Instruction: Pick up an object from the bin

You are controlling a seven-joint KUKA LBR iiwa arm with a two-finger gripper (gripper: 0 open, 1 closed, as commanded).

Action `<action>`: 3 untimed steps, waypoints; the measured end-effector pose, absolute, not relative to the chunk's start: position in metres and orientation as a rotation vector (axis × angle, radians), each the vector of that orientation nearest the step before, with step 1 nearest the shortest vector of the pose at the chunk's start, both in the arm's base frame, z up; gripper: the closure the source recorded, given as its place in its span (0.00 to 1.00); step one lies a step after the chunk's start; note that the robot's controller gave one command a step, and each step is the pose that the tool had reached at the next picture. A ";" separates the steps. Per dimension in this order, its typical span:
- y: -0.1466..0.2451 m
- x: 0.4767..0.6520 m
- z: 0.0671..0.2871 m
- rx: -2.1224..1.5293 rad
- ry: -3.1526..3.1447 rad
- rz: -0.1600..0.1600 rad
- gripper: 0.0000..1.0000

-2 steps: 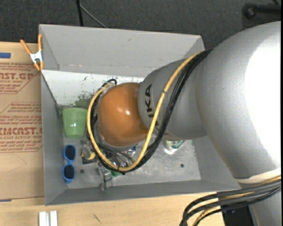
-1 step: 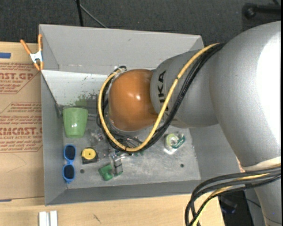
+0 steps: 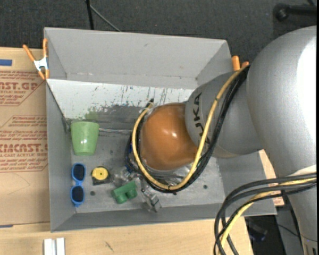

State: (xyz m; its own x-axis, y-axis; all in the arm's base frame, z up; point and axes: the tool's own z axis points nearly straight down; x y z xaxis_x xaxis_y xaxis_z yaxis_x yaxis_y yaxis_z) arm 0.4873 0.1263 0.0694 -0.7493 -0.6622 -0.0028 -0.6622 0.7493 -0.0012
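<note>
Poised with hand point(image 3: 149, 199) just right of the slanted green block point(image 3: 123, 193); cannot tell whether spread or pressed together.

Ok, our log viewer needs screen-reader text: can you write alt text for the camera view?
A silver robot arm with an orange wrist cover reaches from the right into a grey metal bin, beside a green block by the bin's lower wall. Left of it lie a small yellow disc, blue sunglasses and a green cup.
</note>
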 end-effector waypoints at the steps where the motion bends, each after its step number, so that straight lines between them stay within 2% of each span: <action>1: 0.149 0.503 0.070 -1.771 2.593 0.002 0.00; 2: 0.149 0.503 0.070 -1.769 2.595 0.003 1.00; 3: 0.150 0.503 0.071 -1.766 2.598 0.004 1.00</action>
